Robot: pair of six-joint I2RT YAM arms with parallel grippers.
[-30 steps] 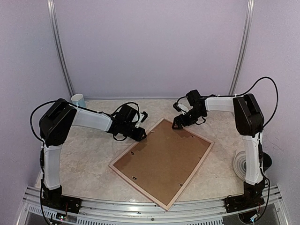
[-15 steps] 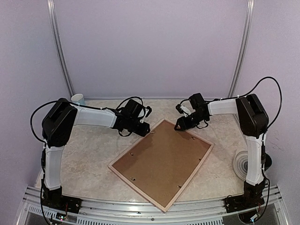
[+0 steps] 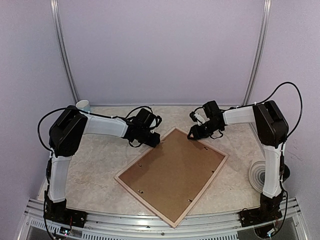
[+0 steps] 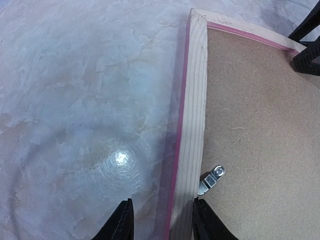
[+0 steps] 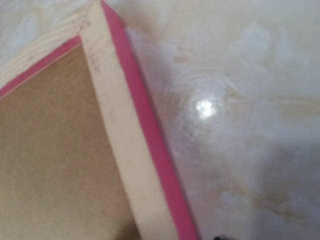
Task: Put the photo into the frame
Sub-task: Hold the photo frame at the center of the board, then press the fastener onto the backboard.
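Note:
The frame (image 3: 146, 200) lies face down on the table, its pale wood back up and a pink edge showing. A brown backing board (image 3: 172, 172) fills it. The photo is hidden. My left gripper (image 3: 156, 142) stands open astride the far-left rail (image 4: 195, 100) near the far corner. Its inner finger (image 4: 206, 222) is against the rail's inside edge, with bare table between the outer finger and the rail. My right gripper (image 3: 192, 135) is low over the far-right rail (image 5: 117, 125). Only slivers of its fingertips show there.
A metal turn clip (image 4: 212, 179) sits on the backing board beside the left gripper. A white cup (image 3: 83, 105) stands at the back left corner. A white roll (image 3: 257, 175) lies at the table's right edge. The marbled tabletop (image 3: 95, 165) surrounds the frame.
My left gripper has moved right along the rail toward the far corner. The frame has slid a little toward the near left. The right gripper has partly closed over its rail.

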